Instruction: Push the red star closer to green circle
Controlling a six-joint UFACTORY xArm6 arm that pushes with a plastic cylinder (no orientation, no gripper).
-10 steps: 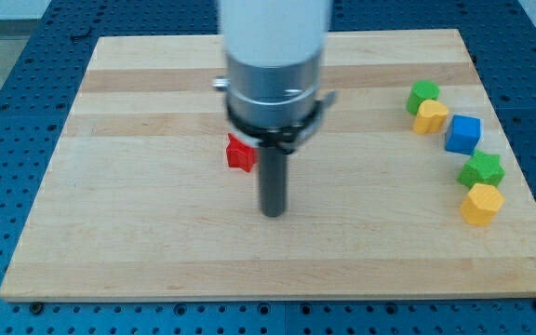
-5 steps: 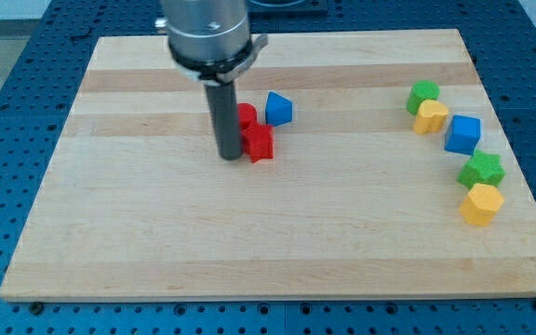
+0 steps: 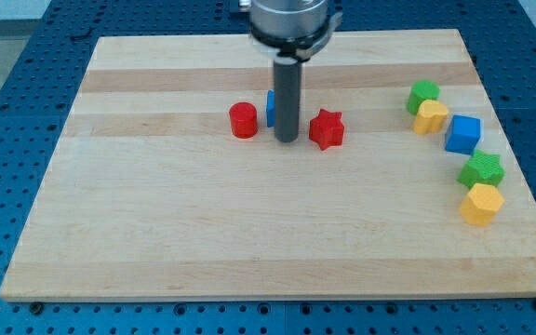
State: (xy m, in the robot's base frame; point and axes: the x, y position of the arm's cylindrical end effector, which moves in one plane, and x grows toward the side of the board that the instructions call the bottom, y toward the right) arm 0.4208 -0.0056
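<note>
The red star (image 3: pixel 326 128) lies near the board's middle, a little toward the view's top. My tip (image 3: pixel 287 140) rests on the board just to the view's left of it, a small gap apart. The green circle (image 3: pixel 423 94) sits at the view's upper right, touching a yellow block (image 3: pixel 430 117). A red cylinder (image 3: pixel 243 120) stands to the view's left of my tip. A blue block (image 3: pixel 271 109) is mostly hidden behind the rod.
At the view's right, a blue cube (image 3: pixel 463 134), a green star (image 3: pixel 482 170) and a yellow hexagonal block (image 3: pixel 481 204) run in a curved line below the green circle. The wooden board (image 3: pixel 156 233) ends near them at its right edge.
My tip has moved to the view's right, from left of the red blocks to between them. The red star has slid right, away from the red cylinder.
</note>
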